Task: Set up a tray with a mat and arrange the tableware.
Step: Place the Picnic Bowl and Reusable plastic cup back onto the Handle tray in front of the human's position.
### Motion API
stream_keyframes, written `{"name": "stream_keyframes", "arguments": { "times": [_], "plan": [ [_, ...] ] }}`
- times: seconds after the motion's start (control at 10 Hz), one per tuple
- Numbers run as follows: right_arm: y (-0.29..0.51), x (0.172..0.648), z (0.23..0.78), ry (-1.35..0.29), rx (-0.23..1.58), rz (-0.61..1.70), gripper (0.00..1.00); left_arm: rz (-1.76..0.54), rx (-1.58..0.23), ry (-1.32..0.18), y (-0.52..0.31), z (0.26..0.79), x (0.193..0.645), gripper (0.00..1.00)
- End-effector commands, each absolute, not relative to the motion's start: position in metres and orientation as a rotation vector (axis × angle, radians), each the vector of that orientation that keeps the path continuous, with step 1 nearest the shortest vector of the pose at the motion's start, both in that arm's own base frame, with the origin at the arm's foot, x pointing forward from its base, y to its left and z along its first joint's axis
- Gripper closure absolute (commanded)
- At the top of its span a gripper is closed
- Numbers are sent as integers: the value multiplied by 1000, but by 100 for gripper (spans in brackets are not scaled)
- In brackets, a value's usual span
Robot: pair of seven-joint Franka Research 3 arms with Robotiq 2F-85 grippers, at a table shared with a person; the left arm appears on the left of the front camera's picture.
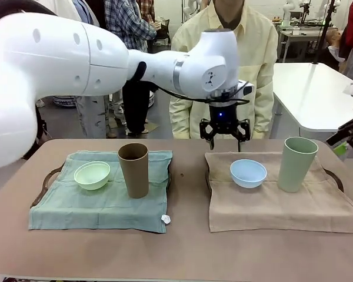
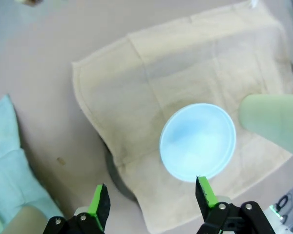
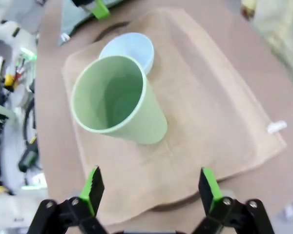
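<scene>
On the beige mat (image 1: 282,202), over the right-hand tray (image 1: 335,176): light blue bowl (image 1: 248,173) beside pale green cup (image 1: 296,164), both upright. On the green mat (image 1: 100,202), over the left-hand tray (image 1: 47,182): mint green bowl (image 1: 92,174) just beside brown cup (image 1: 133,170). Looks essentially finished; at most small adjustments left. Left tool (image 1: 225,133) above the blue bowl, jaws apart, empty; right tool (image 3: 149,192) off to the right of the green cup, jaws apart, empty. White tags on both mats, no legible writing or brand anywhere

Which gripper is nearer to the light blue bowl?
Left. The left gripper hangs open just above and behind the light blue bowl; the right gripper, also open, is off to the right of the pale green cup.
</scene>
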State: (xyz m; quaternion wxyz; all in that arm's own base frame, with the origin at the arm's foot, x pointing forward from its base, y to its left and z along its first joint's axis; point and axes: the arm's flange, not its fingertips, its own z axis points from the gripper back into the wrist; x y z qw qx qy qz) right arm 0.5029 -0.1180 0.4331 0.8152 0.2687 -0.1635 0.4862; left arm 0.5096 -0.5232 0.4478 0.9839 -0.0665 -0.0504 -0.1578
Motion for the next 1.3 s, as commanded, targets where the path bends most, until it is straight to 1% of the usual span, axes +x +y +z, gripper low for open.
{"name": "stream_keyframes", "arguments": {
  "times": [0.0,0.1,0.4,0.5,0.7,0.8,0.9,1.0,1.1,1.2],
  "plan": [
    [-81,481,470,-129,474,957,0,-355,-98,-145,-501,474,494,8],
    [-71,476,486,-76,401,899,0,-354,-89,-167,-495,489,489,8],
    [-27,459,536,4,211,746,0,-372,-22,-239,-479,538,476,8],
    [-13,452,551,9,154,710,0,-368,2,-244,-476,549,473,8],
    [11,441,579,-44,-6,637,0,-311,69,-222,-466,572,469,8],
    [17,444,584,-42,-104,540,0,-255,76,-213,-458,579,469,8],
    [20,453,580,-15,-141,469,0,-203,80,-212,-451,583,470,8],
    [18,467,567,-34,-67,505,0,-193,63,-227,-442,582,472,8],
    [17,442,593,-62,-67,569,0,-272,53,-209,-453,578,469,8],
    [17,442,593,-62,-67,569,0,-272,53,-209,-453,578,469,8]
  ]
}}
